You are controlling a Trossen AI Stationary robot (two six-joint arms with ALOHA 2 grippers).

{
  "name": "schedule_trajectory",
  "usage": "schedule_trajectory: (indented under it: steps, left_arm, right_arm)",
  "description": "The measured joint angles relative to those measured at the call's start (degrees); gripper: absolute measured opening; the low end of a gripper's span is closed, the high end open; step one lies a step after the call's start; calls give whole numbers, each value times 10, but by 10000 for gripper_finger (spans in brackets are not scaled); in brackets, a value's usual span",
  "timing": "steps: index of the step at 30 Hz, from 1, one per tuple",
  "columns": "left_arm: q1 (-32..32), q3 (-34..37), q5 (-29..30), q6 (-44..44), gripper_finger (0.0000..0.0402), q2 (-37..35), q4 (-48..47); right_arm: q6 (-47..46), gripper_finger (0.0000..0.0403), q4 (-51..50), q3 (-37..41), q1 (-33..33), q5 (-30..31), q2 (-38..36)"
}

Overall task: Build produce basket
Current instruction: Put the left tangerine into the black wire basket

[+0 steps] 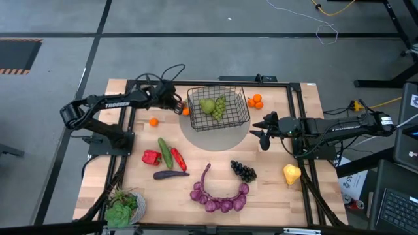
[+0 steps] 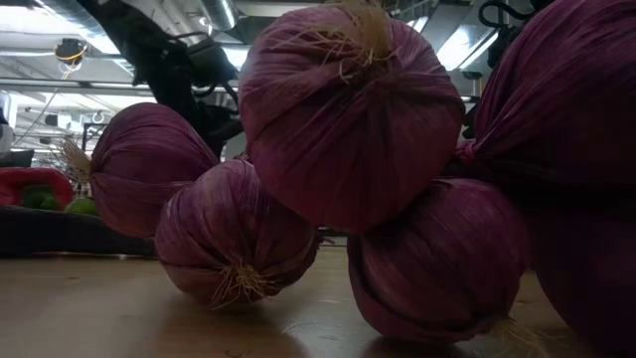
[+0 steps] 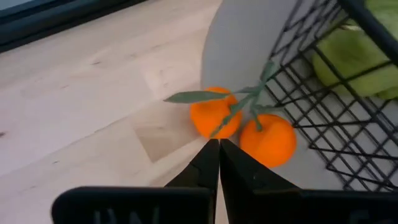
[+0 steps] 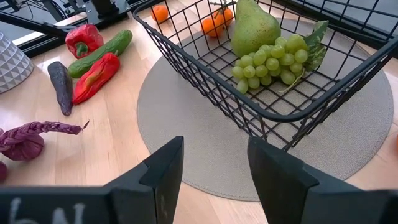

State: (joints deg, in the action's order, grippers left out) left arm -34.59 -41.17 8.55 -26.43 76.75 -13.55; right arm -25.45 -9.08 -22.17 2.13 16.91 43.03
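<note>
The black wire basket (image 1: pixel 243 119) stands on a round grey mat (image 1: pixel 215 136) and holds a green pear (image 4: pixel 254 28) and green grapes (image 4: pixel 273 62). A pair of oranges (image 3: pixel 214 118) on a green stalk with a leaf lies on the table against the basket's left wall (image 3: pixel 311 93). My left gripper (image 3: pixel 219 146) is shut, its tips right at these oranges (image 1: pixel 185 111). My right gripper (image 4: pixel 214 168) hovers open and holds nothing, just right of the basket (image 4: pixel 249 106). My left gripper points its shut fingertips (image 3: pixel 211 155) slanting down at the near side of the orange pair, beside the left orange (image 3: pixel 208 127). Nothing shows between the fingers. I cannot tell whether the tips touch the fruit.
One orange (image 1: pixel 153 121) lies left of the basket, more oranges (image 1: pixel 255 101) to its right. Toward the near edge lie red peppers (image 1: pixel 151 156), a cucumber (image 1: pixel 164 152), an aubergine (image 1: pixel 171 174), a purple string (image 1: pixel 219 196), dark grapes (image 1: pixel 243 171), a yellow pear (image 1: pixel 291 173) and lettuce (image 1: pixel 123 207).
</note>
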Motion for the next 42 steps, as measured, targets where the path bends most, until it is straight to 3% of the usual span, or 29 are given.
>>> schedule_trajectory:
  steps: [9,20,26,35,42]
  left_arm:
    - [11,0,14,-18,17,0,8]
    - [19,0,55,35,110,0,7]
    - [22,0,64,64,141,0,8]
    - [45,0,70,208,145,0,8]
    - [50,0,74,223,145,1,19]
  right_arm:
    - [1,181,0,0,0,0,0]
    - [4,181,0,0,0,0,0]
    - [5,181,0,0,0,0,0]
    - [17,181,0,0,0,0,0]
    - [18,181,0,0,0,0,0]
